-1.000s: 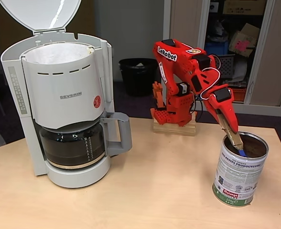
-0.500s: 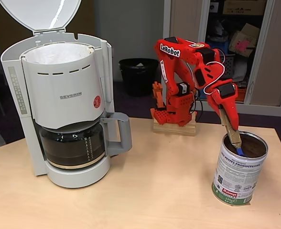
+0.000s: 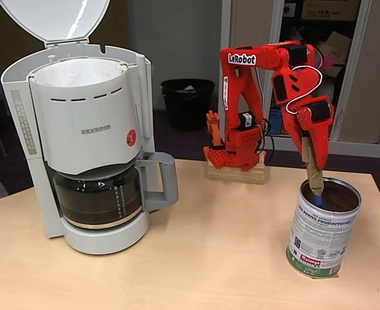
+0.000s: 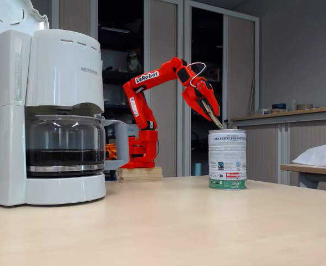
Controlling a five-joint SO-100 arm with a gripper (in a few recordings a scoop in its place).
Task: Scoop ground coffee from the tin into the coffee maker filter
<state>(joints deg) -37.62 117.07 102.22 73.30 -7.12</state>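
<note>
In a fixed view, the gripper (image 3: 315,173) is seen clamped on a wooden-handled scoop (image 3: 315,182) whose blue tip is dipped into the tin (image 3: 324,227) directly beneath it, where ground coffee (image 3: 338,196) is visible. The coffee maker filter (image 3: 80,72) is found far to its left.

In the other fixed view, the gripper (image 4: 212,115) is held just above the tin (image 4: 227,159) rim.

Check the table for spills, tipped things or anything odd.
Nothing stands out. The tin stands upright on the table, with no coffee spilled around it. The coffee maker stands upright with its lid open and the filter seated inside. The gripper holds a scoop in the tin.
</note>
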